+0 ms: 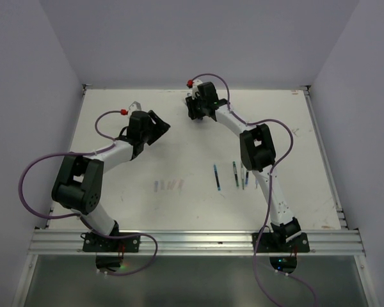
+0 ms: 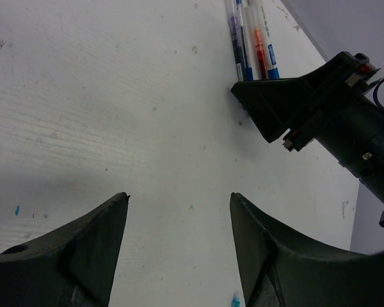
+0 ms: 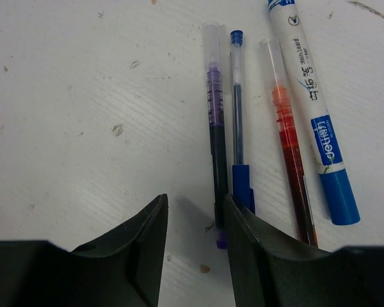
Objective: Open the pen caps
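In the right wrist view several pens lie side by side on the white table: a purple pen (image 3: 214, 121), a thin blue pen (image 3: 237, 102) with a blue cap (image 3: 242, 184), a red pen (image 3: 289, 141) and a thick white marker (image 3: 310, 89) with a blue cap (image 3: 339, 195). My right gripper (image 3: 195, 198) is open and empty, with the purple pen's near end between its fingers. The left wrist view shows the same pens (image 2: 253, 45) behind the right gripper's finger (image 2: 275, 102). My left gripper (image 2: 179, 195) is open and empty over bare table. In the top view both grippers, left (image 1: 159, 125) and right (image 1: 193, 112), are at the far middle.
More pens lie mid-table in the top view: a blue one (image 1: 216, 177), a dark one (image 1: 235, 173) and others by the right arm (image 1: 244, 179). Faint pale sticks (image 1: 169, 185) lie to their left. White walls enclose the table (image 1: 115, 211) on three sides.
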You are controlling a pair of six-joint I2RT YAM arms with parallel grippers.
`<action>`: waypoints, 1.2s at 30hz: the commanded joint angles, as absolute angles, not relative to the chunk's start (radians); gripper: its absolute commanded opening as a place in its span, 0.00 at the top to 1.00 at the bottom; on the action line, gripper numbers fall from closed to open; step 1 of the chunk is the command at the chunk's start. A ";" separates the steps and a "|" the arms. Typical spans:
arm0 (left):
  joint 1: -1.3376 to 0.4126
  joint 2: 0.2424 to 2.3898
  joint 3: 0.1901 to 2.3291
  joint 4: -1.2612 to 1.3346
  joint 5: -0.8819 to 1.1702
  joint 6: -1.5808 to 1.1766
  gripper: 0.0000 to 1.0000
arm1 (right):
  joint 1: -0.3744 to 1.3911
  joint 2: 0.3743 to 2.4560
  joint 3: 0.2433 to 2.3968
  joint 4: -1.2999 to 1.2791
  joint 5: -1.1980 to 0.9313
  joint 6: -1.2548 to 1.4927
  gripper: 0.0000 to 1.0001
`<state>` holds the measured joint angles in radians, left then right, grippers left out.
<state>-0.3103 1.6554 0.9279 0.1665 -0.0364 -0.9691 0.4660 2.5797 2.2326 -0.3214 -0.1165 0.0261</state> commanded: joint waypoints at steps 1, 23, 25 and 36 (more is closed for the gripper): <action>-0.299 1.638 0.916 0.206 -0.021 -0.982 0.32 | 0.471 2.606 2.258 -0.354 -0.132 0.038 0.57; -0.296 1.644 0.914 0.207 -0.005 -0.988 0.33 | 0.471 2.459 2.022 -0.232 -0.173 0.049 0.59; -0.296 1.644 0.914 0.209 -0.005 -0.991 0.33 | 0.471 2.453 2.017 -0.239 -0.173 0.049 0.59; -0.296 1.654 0.910 0.213 0.023 -0.991 0.33 | 0.471 2.373 1.865 -0.163 -0.207 0.060 0.60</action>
